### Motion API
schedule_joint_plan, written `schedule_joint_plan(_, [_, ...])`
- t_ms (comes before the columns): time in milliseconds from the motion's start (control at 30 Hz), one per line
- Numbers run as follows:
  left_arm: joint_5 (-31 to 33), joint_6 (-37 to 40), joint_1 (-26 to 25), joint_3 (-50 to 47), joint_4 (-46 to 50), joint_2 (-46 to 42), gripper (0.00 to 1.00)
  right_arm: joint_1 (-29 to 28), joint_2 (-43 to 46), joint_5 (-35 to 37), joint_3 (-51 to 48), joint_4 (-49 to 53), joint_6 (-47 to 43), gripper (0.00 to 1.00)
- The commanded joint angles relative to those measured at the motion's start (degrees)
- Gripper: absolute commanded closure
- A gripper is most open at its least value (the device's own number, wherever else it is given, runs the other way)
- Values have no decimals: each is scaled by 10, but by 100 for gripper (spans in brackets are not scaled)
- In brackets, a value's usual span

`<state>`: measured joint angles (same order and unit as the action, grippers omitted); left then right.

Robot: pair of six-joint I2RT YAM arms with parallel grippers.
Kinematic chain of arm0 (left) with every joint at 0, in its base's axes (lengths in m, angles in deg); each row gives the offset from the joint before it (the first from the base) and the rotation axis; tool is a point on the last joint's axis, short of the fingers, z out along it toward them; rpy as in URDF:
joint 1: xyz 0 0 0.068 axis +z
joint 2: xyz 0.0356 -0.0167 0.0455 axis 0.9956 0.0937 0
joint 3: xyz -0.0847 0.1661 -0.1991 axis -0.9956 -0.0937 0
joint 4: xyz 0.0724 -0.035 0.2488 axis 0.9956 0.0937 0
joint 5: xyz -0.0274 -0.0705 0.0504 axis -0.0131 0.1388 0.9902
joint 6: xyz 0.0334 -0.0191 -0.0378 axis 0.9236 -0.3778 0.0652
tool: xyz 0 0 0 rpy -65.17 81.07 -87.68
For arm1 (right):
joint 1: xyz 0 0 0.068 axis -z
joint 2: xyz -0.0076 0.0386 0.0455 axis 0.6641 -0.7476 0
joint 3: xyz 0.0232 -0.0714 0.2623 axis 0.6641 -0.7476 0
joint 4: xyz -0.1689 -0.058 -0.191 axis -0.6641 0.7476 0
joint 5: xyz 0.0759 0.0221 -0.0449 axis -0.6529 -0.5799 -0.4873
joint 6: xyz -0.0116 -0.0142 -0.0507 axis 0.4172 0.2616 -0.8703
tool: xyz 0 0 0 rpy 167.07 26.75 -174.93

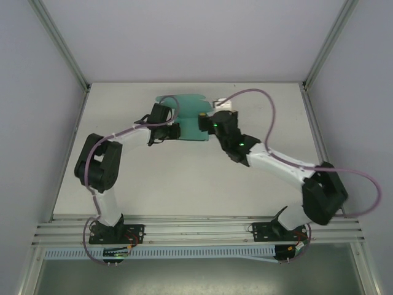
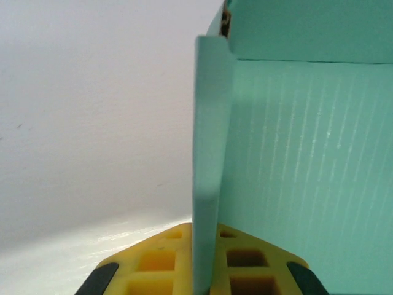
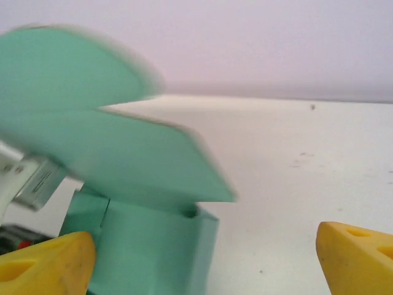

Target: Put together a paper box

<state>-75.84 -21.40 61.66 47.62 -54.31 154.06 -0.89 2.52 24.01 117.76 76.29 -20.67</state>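
Note:
The teal-green paper box stands partly folded at the back middle of the table, between both grippers. In the left wrist view one upright wall of the paper box runs straight down between the yellow fingers, and my left gripper is shut on that wall. My right gripper is at the box's right side. Its yellow fingers stand wide apart, open, with the box's corner close to the left finger and blurred rounded flaps lifted above it.
The white table is bounded by grey walls and slanted aluminium posts at the back corners. Purple cables loop over the right arm. A metal rail with both arm bases lines the near edge.

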Motion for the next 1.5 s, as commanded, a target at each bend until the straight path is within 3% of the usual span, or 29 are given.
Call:
schedule_joint_plan(0, [-125, -22, 14, -69, -164, -85, 100, 64, 70, -13, -68, 17, 76, 3])
schedule_joint_plan(100, [-157, -12, 14, -126, -252, -146, 100, 128, 123, -101, -131, -8, 123, 2])
schedule_joint_plan(200, [-198, -10, 14, -132, -271, -170, 100, 158, 128, -211, -158, -51, 113, 2])
schedule_joint_plan(367, [-290, -47, 14, -136, -340, -170, 100, 161, 25, -346, -118, -102, 108, 2])
schedule_joint_plan(533, [-309, -47, 14, -115, -324, -156, 100, 159, -78, -482, -66, -209, 147, 4])
schedule_joint_plan(633, [-322, -44, 14, -115, -324, -152, 100, 158, -113, -510, -41, -252, 156, 4])
schedule_joint_plan(867, [-318, -51, 14, -96, -286, -133, 100, 156, -123, -515, 1, -232, 129, 4])
schedule_joint_plan(1067, [-244, -31, 13, -58, -188, -115, 100, 155, -139, -574, -9, -258, 153, 4])
schedule_joint_plan(1100, [-233, -23, 13, -55, -172, -114, 100, 156, -137, -574, -13, -260, 154, 4])
schedule_joint_plan(1200, [-175, -6, 12, -68, -156, -127, 100, 167, -104, -463, -26, -172, 155, 4])
schedule_joint_plan(1333, [-50, 20, 13, -79, -108, -140, 100, 166, -6, -246, -67, -25, 122, 4])
schedule_joint_plan(1467, [36, 30, 11, -52, -18, -110, 100, 124, 58, -154, -46, 105, 87, 7])
